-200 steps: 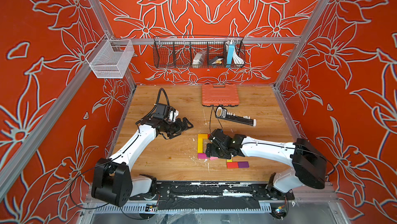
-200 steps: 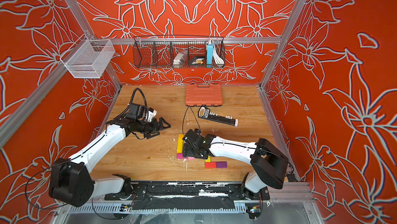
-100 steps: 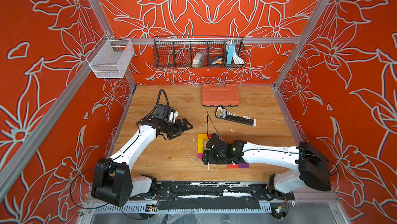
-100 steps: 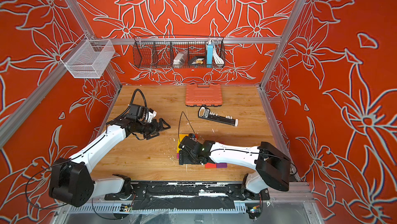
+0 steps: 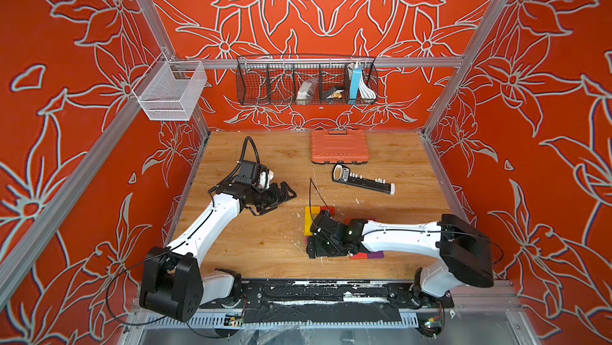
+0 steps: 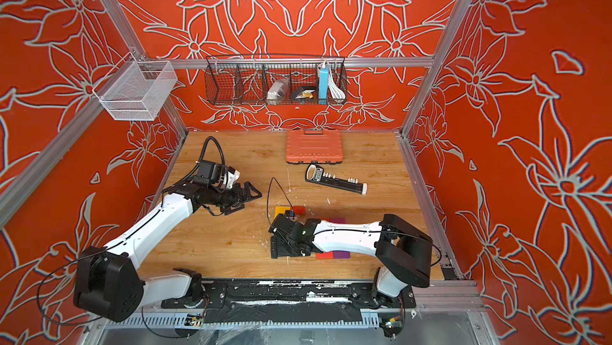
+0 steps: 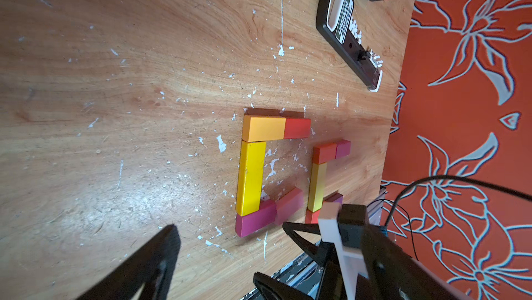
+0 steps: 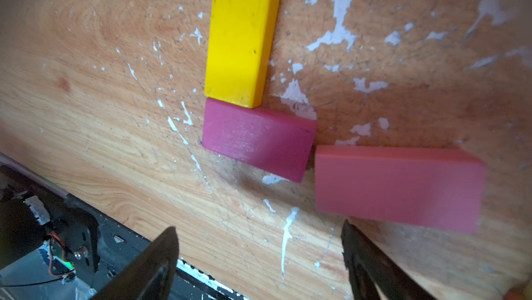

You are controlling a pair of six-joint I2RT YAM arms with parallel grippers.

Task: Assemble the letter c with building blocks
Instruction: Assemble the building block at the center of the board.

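Building blocks (image 7: pixel 250 179) lie near, right of centre, laid out as two Cs. Left gripper (image 5: pixel 287 198) hangs wide open and empty to their far left, likely to keep clear. Right gripper (image 8: pixel 259 225), jaws apart and empty, hovers by the skewed pink block (image 8: pixel 397 186), probably to square it against the magenta block (image 8: pixel 256 143).

Ten blocks (image 7: pixel 250 179), it seems — one case (image 5: pixel 339 146), one bar (image 5: pixel 363 182).

surface: scuffed wooden table (image 5: pixel 258 250) | on it: building blocks (image 7: pixel 250 180), orange case (image 5: pixel 339 146), black bar (image 5: pixel 364 183)
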